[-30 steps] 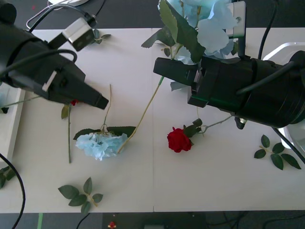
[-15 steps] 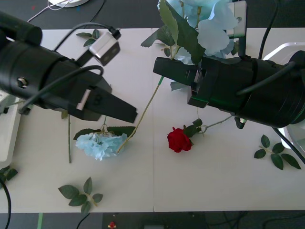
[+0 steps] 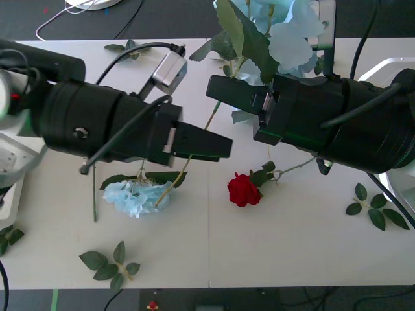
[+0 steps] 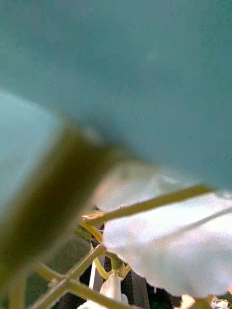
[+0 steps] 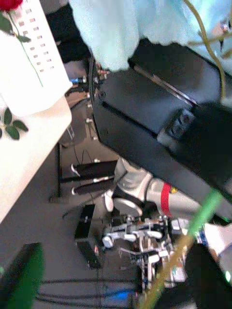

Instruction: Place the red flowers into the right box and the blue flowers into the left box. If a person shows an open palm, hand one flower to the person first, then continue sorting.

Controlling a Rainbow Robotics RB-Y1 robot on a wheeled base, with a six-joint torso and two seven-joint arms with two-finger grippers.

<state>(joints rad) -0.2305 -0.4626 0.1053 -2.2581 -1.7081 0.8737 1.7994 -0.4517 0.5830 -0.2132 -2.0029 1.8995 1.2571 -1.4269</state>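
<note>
right gripper (image 3: 217, 91) grips a blue flower's stem (image 3: 206, 129) (head (image 3: 279, 29) raised); left gripper's (image 3: 224, 146) state unclear.

1. The front camera looked down and forward from above both arms onto the white table (image 3: 292, 246), at middling range, with the left arm on its left and the right arm on its right.
2. The right wrist camera sat pressed close against pale-blue hydrangea petals (image 4: 145, 58) and thin stems.
3. The left wrist camera faced sideways past the table edge toward the right arm's black housing (image 5: 159, 125), which the front view shared.
</note>
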